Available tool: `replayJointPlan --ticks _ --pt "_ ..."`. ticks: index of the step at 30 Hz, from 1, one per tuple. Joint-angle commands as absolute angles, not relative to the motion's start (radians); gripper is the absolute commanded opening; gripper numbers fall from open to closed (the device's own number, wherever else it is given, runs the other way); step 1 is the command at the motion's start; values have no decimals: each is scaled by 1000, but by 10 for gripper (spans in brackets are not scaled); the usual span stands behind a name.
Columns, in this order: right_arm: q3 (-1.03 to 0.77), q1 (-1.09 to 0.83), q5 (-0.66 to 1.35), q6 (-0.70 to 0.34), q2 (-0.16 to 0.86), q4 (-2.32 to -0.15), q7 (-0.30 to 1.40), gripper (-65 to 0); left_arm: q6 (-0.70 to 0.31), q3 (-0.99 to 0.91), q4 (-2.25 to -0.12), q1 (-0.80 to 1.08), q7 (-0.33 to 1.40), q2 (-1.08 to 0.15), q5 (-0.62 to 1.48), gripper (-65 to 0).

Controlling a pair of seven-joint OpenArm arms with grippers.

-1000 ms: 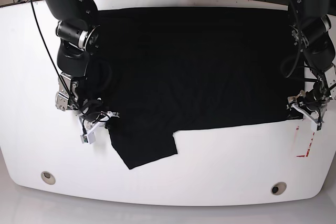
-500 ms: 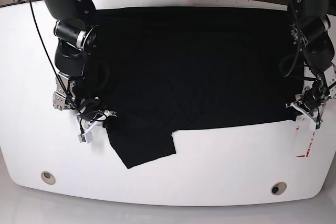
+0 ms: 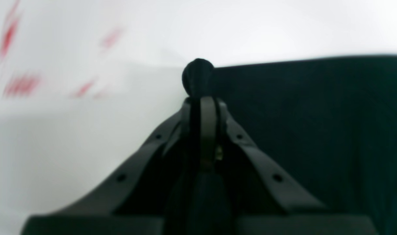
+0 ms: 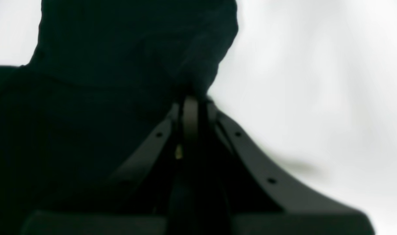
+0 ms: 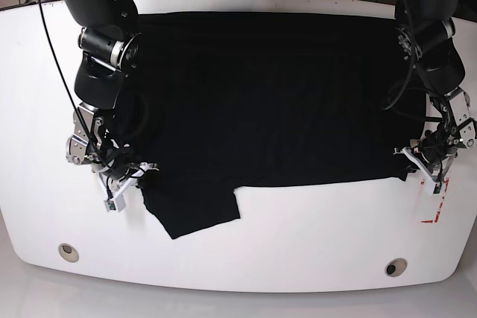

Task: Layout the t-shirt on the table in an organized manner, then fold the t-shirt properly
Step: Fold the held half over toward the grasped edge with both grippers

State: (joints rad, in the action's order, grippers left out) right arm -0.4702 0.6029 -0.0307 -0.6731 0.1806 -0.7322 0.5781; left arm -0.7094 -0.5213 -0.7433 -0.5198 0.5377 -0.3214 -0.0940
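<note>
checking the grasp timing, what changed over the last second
The left gripper closed on the t-shirt at its near corner and drew it inward. The right gripper, already shut on the cloth, shifted outward and up, pulling the sleeve flap with it. The table and its grommets stayed put.

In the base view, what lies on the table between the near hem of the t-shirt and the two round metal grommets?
In the base view, only bare white table lies between the t-shirt hem and the grommets; the sleeve reaches toward the left one without touching it.

Left hand pinched closed; right hand likewise, both low.
</note>
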Motion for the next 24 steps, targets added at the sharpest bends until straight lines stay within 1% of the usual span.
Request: replayJointPlan --ticks 1,7,24 --pt "-470 630 -12 -677 194 -811 579 -650 -698 -522 -828 -533 565 -337 -90 -650" --pt "-470 585 -10 -677 193 -990 680 -650 -698 -524 -990 -506 661 -289 -91 -650" --pt "-476 400 -10 -698 191 -1420 931 -650 -698 -526 -1299 -369 796 -286 -90 -650"
